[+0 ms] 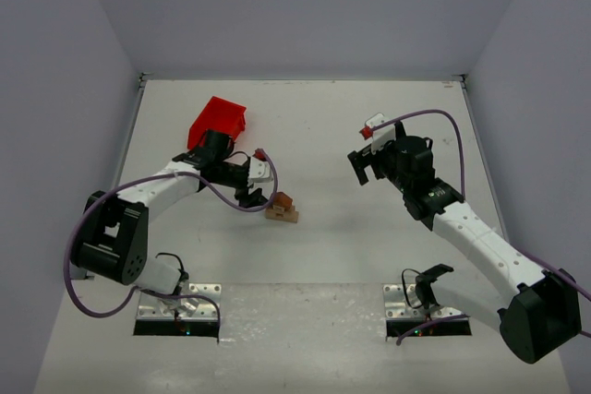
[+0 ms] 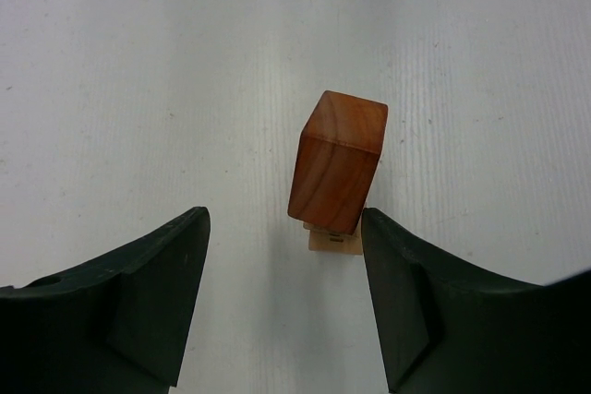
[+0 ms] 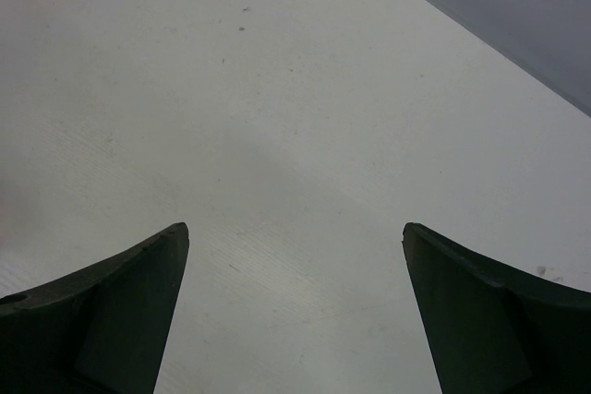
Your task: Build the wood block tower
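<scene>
From above, you see the left claw (image 1: pixel 251 189) with its jaws apart. The wood block tower (image 1: pixel 282 208) sits just ahead of its tips on the table (image 1: pixel 323 256), and the red bin (image 1: pixel 219 122) lies behind that claw. The right claw (image 1: pixel 363 165) is well apart from the tower, spread wide.

In your left wrist view, the reddish-brown wedge (image 2: pixel 337 161) tops a pale block (image 2: pixel 332 243), just beyond the tips and close to the right-hand finger (image 2: pixel 416 292). Nothing is gripped.

In your right wrist view, the 2 fingers (image 3: pixel 111 311) stand wide over the table, holding nothing.
</scene>
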`<state>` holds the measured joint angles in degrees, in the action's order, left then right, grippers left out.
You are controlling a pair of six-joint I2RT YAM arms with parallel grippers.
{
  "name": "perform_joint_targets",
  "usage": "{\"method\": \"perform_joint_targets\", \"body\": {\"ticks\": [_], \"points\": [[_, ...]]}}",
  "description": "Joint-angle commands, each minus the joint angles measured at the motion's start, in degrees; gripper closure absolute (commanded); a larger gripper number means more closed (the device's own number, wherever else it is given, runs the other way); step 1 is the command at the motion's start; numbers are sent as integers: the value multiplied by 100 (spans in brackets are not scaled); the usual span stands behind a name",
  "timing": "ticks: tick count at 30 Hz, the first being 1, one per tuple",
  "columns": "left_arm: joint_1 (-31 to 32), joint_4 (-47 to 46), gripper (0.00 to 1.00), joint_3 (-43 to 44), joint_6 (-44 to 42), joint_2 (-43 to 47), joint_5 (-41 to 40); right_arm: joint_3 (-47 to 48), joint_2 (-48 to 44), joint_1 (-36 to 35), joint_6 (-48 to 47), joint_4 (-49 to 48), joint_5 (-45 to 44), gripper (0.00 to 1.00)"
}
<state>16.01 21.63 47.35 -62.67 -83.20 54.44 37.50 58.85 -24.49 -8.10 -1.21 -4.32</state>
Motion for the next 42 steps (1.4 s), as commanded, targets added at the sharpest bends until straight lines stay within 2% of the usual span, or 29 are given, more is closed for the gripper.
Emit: {"method": "perform_joint_targets", "body": {"ticks": [1,5,9,10,12,15,17,19,20,22,23,24,25,29,31,33,36,39,42], "points": [[-81,139,34,142,-245,313,137,91,-119,14,45,-160,89,1],[-81,354,29,166,-314,502,94,77,-131,7,63,-167,87,1],[-89,368,16,284,-112,665,32,100,-163,14,178,-169,-25,1],[-89,340,0,424,152,700,5,109,-198,6,326,-177,-114,1],[-81,-332,0,711,1560,748,-187,124,-217,7,655,-185,-506,1],[-81,-1755,0,906,3797,779,-1143,76,-223,14,1164,-206,-782,1],[-81,-2848,0,1131,5363,719,-3194,6,-204,8,1654,-227,-1129,1],[-81,-3168,0,1458,6047,556,-4580,-5,-152,6,1994,-152,-1489,1],[-81,-3160,0,1671,6234,435,-5107,5,-112,11,2113,-93,-1664,1],[-81,-2369,0,2949,6677,-58,-6202,108,93,14,2572,308,-2392,1],[-82,-1826,0,3528,6845,-378,-6342,137,187,14,2880,497,-2613,1],[-98,-1568,0,3569,6861,-557,-6536,166,196,14,2901,513,-2845,1],[-98,-1414,0,4156,7101,-738,-6611,240,331,6,3182,748,-3018,1],[-116,-1286,0,4823,7692,-1128,-7264,237,543,6,3300,932,-3390,1],[-124,-1168,0,4795,7966,-971,-7951,166,557,6,3298,905,-3392,1],[-124,-1138,0,4267,8316,-695,-8257,32,474,6,3447,864,-3450,1],[-124,-1004,0,3084,8979,-7,-8623,-250,286,14,3508,598,-3331,1],[-124,-1159,0,1518,9621,779,-9260,-530,41,6,3344,268,-3069,1],[-132,-1344,0,450,9941,1221,-9390,-584,-121,6,3347,299,-3044,1]]}}
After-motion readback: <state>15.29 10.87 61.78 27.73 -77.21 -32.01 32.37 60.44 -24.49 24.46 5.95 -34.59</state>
